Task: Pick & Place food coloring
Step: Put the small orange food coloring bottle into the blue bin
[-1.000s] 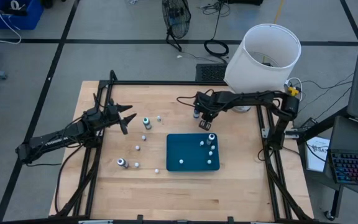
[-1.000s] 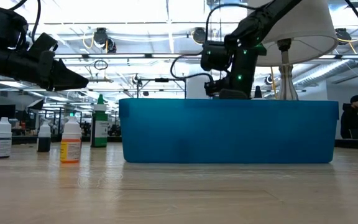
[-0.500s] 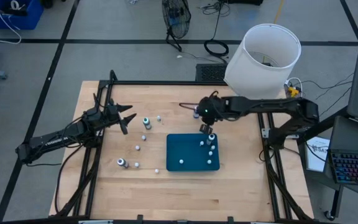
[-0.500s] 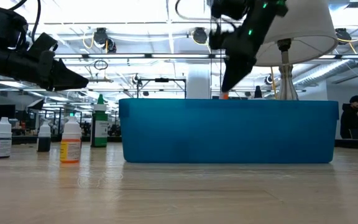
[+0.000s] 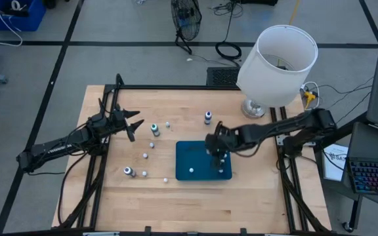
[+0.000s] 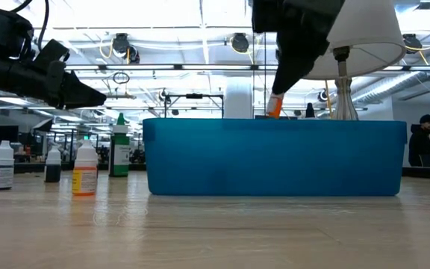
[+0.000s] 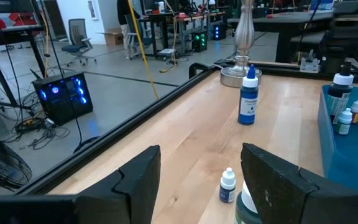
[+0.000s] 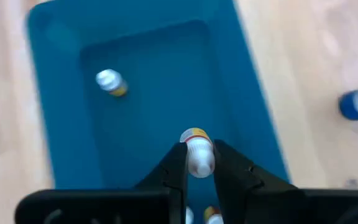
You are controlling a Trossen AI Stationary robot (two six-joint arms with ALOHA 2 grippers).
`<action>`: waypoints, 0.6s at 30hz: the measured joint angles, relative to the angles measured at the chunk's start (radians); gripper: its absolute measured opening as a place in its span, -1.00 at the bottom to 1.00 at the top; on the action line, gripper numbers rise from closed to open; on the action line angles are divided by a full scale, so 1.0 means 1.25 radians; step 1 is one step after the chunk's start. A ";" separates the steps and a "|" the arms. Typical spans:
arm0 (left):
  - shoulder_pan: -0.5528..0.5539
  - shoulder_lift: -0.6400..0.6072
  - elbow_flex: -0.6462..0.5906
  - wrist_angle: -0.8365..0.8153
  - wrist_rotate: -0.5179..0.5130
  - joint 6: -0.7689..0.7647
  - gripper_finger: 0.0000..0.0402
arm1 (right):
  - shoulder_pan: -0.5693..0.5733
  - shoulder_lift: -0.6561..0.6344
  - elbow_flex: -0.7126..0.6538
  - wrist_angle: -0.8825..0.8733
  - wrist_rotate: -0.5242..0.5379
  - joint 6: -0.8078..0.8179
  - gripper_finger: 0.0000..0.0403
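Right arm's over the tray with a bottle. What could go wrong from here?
1. The right gripper pinches its bottle only near the cap; it may slip or swing out before release.
2. Bottles already stand in the tray under the arm; a drop or descent there could topple them.
3. The orange-labelled bottle hangs near the tray's rim in the low view; a bounce might carry it out.

Seen from straight overhead and far off, the whole surface (image 5: 176,196) with the teal tray (image 5: 195,157) near its middle; seen level from surface height, close against that tray's long wall (image 6: 275,161), facing the room behind. Looking steeply down into the tray (image 8: 142,93) from the right wrist, close; glimpsing its corner (image 7: 328,124) across the wood from the left wrist, lower and farther.
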 joint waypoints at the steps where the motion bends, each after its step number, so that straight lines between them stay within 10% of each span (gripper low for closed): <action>1: 0.000 0.000 0.000 0.000 0.000 0.000 0.12 | 0.015 0.011 0.013 -0.005 0.001 0.003 -0.80; 18: 0.000 0.001 0.000 0.000 0.000 0.000 0.12 | 0.069 0.157 0.080 -0.108 -0.043 0.064 -0.80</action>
